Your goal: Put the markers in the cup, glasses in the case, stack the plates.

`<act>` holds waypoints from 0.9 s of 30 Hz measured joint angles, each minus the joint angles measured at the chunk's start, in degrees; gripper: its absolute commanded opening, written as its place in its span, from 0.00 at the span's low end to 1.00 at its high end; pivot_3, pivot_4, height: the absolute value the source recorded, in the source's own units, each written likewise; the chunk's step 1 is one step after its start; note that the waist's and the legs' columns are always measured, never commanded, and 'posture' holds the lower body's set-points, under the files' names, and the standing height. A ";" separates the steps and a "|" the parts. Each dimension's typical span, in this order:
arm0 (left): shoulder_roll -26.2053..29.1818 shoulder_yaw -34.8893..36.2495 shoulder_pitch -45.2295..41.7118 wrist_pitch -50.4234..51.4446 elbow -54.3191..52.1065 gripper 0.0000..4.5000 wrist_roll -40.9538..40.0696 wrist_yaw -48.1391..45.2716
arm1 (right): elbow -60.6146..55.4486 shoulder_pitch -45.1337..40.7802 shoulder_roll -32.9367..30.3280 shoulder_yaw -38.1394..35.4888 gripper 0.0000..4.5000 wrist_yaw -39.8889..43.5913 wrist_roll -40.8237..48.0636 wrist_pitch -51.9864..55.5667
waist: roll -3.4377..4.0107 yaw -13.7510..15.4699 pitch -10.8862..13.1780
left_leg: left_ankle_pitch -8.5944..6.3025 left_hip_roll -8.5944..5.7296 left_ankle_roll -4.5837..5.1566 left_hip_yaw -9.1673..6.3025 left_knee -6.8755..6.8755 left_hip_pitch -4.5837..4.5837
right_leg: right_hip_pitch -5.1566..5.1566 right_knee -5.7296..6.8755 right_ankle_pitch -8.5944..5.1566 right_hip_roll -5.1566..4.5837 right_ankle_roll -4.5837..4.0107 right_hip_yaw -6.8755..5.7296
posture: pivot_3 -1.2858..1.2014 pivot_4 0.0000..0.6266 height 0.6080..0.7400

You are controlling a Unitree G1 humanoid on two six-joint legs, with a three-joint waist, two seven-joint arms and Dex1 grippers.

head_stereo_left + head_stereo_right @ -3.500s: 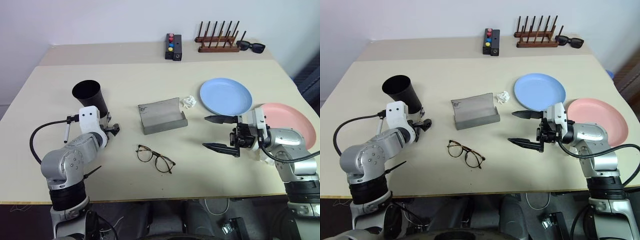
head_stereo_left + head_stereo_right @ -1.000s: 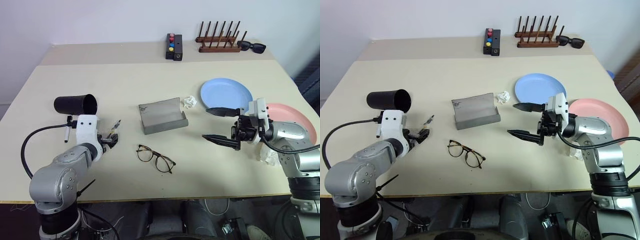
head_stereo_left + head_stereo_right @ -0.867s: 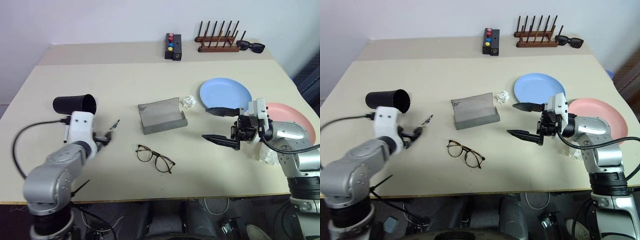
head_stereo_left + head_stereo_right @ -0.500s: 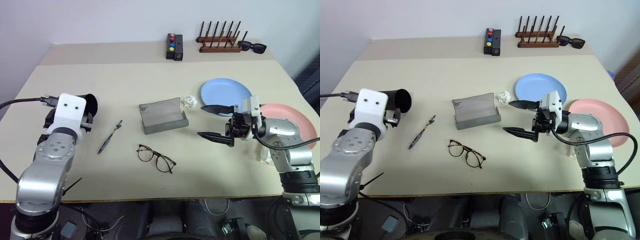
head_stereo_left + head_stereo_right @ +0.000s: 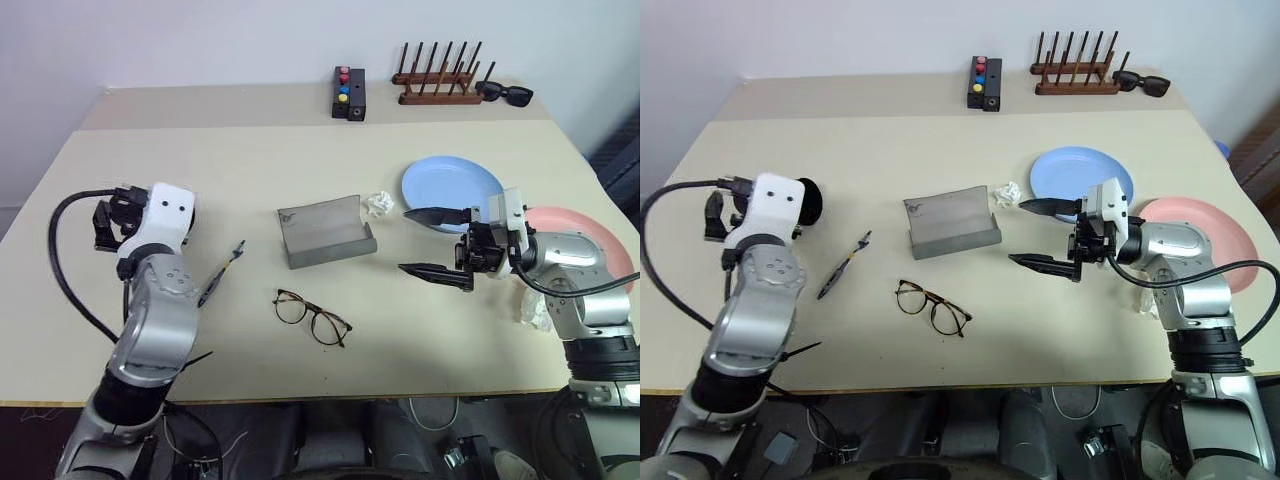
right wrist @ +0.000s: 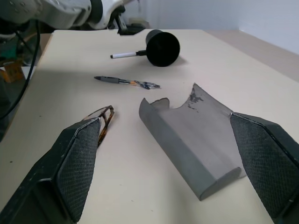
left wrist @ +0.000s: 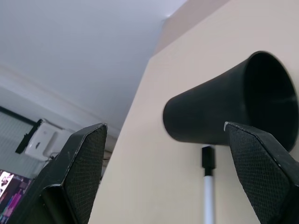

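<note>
1. Black cup [image 6: 162, 47] lies tipped on its side on the table [image 5: 300, 170], at about 9 o'clock from the table middle in the head views. Its mouth faces the right wrist camera and looks dark; cannot tell if anything is inside.
2. Grey case [image 5: 325, 231] sits open near the table middle, lid up, nothing in it.
3. Light blue plate [image 5: 452, 185] at 2 o'clock from the case, bare. Pink plate [image 5: 585, 240] at about 4 o'clock from the blue one, near it, not stacked; right arm covers part of it.
4. White marker with black cap [image 7: 207, 186] lies on the table just beside the cup, cap end toward the cup wall. Touching or not: cannot tell.
5. Dark marker [image 5: 221, 274] lies on the table between cup and case, at 8 o'clock from the case.
6. Glasses [image 5: 311, 316] lie on the table at 6 o'clock from the case, outside it, arms folded or not unclear.
7. Left gripper [image 7: 163, 172]: jaws spread wide, released, grasping nothing. Cup and white marker lie ahead of it, between the two fingers in the left wrist view, apart from both.
8. Right gripper [image 5: 436, 242]: jaws spread wide, empty, hanging at 3 o'clock from the case, pointing toward it. Case lies between its fingers in the right wrist view, untouched.
9. In the head views the left arm hides most of the cup and the white marker.
10. Crumpled white scrap [image 5: 377, 203] just beside the case at 1 o'clock.
</note>
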 measured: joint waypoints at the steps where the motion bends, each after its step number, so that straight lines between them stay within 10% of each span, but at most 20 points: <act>1: -0.91 0.00 -0.41 -0.70 1.54 0.91 0.67 0.37 | 0.11 -0.05 -0.02 0.00 1.00 0.09 0.00 0.00 | 0.00 -0.01 0.00 | 0.00 0.00 0.00 0.00 0.00 0.00 | 0.00 0.00 0.00 0.00 0.00 0.00 | 0.52 0.24 1.00; 27: -14.02 2.22 -9.96 -15.84 25.40 0.91 9.84 4.18 | 0.91 0.81 -1.52 -1.73 1.00 -0.34 0.00 -0.65 | -0.02 -0.06 0.00 | 0.01 -0.02 0.00 0.02 0.10 -0.05 | -0.02 0.05 0.04 -0.02 0.08 -0.03 | 0.52 0.24 1.00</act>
